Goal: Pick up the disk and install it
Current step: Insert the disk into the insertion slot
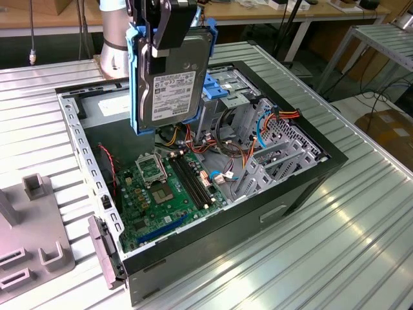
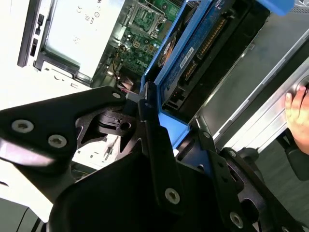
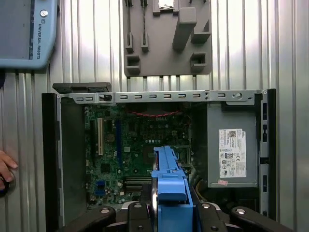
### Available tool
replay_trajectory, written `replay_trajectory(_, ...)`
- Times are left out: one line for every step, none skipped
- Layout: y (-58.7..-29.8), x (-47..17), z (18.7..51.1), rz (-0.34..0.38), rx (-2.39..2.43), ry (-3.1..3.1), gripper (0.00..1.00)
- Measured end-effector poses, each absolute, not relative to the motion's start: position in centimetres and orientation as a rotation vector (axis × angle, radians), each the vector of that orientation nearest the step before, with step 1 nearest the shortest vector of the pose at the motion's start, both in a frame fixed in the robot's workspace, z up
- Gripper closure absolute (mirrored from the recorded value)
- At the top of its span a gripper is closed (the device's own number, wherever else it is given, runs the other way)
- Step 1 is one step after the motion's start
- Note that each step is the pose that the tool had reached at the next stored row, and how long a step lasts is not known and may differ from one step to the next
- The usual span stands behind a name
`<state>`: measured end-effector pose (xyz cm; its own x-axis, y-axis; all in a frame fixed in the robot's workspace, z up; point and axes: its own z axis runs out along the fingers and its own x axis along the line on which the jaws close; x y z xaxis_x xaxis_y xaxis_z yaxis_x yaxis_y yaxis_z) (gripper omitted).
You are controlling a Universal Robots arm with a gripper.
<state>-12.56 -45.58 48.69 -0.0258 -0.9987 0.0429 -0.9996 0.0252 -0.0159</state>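
Well, gripper (image 1: 165,40): clamped hard on the top end of the disk, its black fingers pinching the blue carrier from both sides. In the second wrist view (image 2: 169,128) the carrier's end sits wedged between them.
Disk (image 1: 171,87): up in the air, hanging upright with its white label facing the exterior camera, and touching nothing but the gripper.
Disk's place: over the open computer case (image 1: 277,213), toward the end nearer the arm's base, clear of everything inside.
Disk from the wrist: the carrier's blue edge (image 3: 171,180) shows above the board in the first wrist view, and its connector side (image 2: 198,48) shows in the second.
Case: lying on its side, lid off, open upward on the ribbed metal table (image 1: 335,258).
Inside the case: a green motherboard (image 1: 161,194) below the disk, a tangle of coloured cables (image 1: 213,145) beside it, and a grey metal box (image 3: 231,152) with a white sticker at one end.
Grey fixture (image 1: 35,248): on the table at the exterior view's left, apart from the case.
Person's hand (image 3: 5,170): resting on the table beside the case, well away from the disk.
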Motion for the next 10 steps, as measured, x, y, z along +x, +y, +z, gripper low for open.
replay_trajectory(-45.67, -12.55, 48.69, 0.065, 2.179, -2.235, 0.63)
replay_trajectory(-45.78, -12.54, 48.7, 0.065, 2.179, -2.235, 0.63)
replay_trajectory(-45.91, -12.53, 48.69, 0.065, 2.179, -2.235, 0.63)
replay_trajectory(-46.01, -12.52, 48.7, 0.065, 2.179, -2.235, 0.63)
replay_trajectory(-46.12, -12.51, 48.7, 0.065, 2.179, -2.235, 0.63)
replay_trajectory(-46.22, -12.5, 48.7, 0.065, 2.179, -2.235, 0.63)
replay_trajectory(-46.33, -12.49, 48.7, 0.065, 2.179, -2.235, 0.63)
replay_trajectory(-46.43, -12.48, 48.7, 0.065, 2.179, -2.235, 0.63)
replay_trajectory(-46.53, -12.47, 48.7, 0.065, 2.179, -2.235, 0.63)
replay_trajectory(-46.64, -12.47, 48.7, 0.065, 2.179, -2.235, 0.63)
